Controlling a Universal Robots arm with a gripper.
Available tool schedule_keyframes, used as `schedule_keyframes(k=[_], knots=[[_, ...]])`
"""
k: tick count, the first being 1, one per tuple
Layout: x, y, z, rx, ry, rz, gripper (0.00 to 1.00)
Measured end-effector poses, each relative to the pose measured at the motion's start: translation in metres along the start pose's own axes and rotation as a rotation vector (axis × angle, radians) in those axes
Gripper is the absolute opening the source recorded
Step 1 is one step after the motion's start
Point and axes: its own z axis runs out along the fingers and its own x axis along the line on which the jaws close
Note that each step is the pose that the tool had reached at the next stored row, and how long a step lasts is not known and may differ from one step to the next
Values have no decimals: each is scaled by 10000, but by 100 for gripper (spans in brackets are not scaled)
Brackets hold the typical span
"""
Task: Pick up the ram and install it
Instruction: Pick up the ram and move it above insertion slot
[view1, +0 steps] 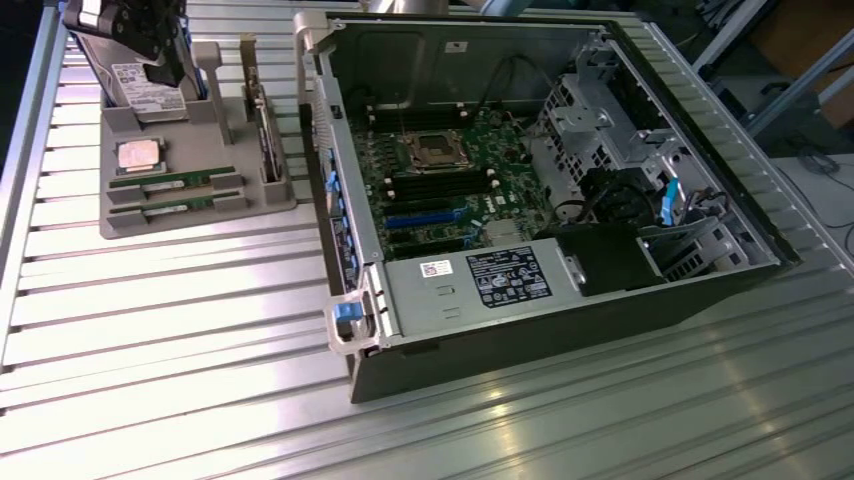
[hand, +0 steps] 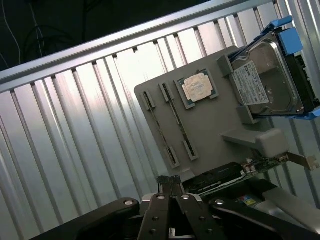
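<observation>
Two ram sticks (view1: 174, 182) (view1: 171, 207) lie side by side in the slots of a grey holder tray (view1: 147, 222) at the exterior view's left. From the wrist view both sticks (hand: 160, 127) (hand: 177, 120) appear edge-on as thin strips on the tray (hand: 220, 117). My gripper (hand: 170, 179) hovers high above the tray's edge beside the upright graphics card (hand: 220, 180). Its fingers are shut together with nothing between them, well apart from the ram.
The tray also carries a square silver CPU (view1: 138, 153) (hand: 196, 87) and a hard drive (view1: 140, 75) (hand: 265, 82) in a blue caddy. An open computer case (view1: 534, 330) lies to the exterior view's right, its motherboard (view1: 441, 175) and dark memory slots exposed. The table is ribbed metal.
</observation>
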Motion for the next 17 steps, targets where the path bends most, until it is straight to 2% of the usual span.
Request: schedule_keyframes(k=[15,16,17], knots=[[0,0,4,-29,52,-1177,11],[0,0,7,-40,72,-1629,11],[0,0,7,-42,75,-1680,11]])
